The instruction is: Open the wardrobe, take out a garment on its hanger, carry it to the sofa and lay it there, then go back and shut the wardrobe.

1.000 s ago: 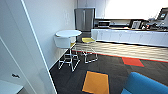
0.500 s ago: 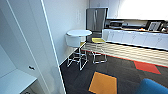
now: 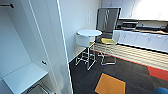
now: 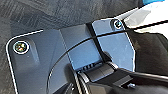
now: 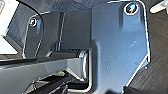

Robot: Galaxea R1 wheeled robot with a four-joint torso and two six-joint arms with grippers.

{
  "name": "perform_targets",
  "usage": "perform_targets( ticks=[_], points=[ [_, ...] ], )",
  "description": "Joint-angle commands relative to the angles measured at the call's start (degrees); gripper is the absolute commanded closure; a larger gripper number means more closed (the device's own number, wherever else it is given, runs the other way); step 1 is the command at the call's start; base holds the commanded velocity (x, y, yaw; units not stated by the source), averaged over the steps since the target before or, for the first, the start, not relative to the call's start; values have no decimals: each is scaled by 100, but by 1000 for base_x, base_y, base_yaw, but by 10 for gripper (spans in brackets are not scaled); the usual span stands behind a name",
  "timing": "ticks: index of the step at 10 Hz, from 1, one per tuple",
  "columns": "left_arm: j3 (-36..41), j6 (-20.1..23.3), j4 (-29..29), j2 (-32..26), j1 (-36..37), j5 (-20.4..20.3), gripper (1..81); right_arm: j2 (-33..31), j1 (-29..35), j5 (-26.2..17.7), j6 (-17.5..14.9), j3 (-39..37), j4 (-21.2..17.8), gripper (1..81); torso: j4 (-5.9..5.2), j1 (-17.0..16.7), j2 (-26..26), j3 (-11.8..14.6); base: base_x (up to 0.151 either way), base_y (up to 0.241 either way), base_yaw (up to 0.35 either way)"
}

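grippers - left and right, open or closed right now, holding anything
Left gripper: cannot be told; the left wrist view gives no clear sight of its fingers.
Right gripper: cannot be told; the right wrist view is no clearer.

From my seat at the controls, the wardrobe (image 3: 37,45) stands open at my near left, its door (image 3: 61,50) edge-on between its interior and the room. Inside, a shelf (image 3: 23,77) sits low, with a rail (image 3: 7,5) high above it. Right of the door, a wall (image 3: 77,25) runs back to a refrigerator (image 3: 108,19). Before that wall stands a round table (image 3: 89,32), with one stool (image 3: 85,47) tucked under it and another stool (image 3: 108,47) just right of it. A counter (image 3: 142,38) runs along the far right, a microwave (image 3: 129,24) on it beside the refrigerator, cabinets (image 3: 135,8) above. The carpet (image 3: 110,75) spreads between.
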State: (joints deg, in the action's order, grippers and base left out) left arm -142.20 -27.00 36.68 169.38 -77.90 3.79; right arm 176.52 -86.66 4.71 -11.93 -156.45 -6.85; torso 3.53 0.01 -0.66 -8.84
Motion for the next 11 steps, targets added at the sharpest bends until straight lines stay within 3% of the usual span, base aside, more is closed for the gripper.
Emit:
perform_targets(
  ticks=[1, 11],
  points=[
    [43, 72, 67, -35, 262, 236, 10, 35, 171, -348, -19, 20, -9, 10, 0, 0, 0, 0, 0, 0, 299],
    [35, 134, 94, 62, 182, 236, 10, 17, 180, -312, 16, 2, -36, 10, 0, 0, 0, 0, 0, 0, 298]
  ],
)
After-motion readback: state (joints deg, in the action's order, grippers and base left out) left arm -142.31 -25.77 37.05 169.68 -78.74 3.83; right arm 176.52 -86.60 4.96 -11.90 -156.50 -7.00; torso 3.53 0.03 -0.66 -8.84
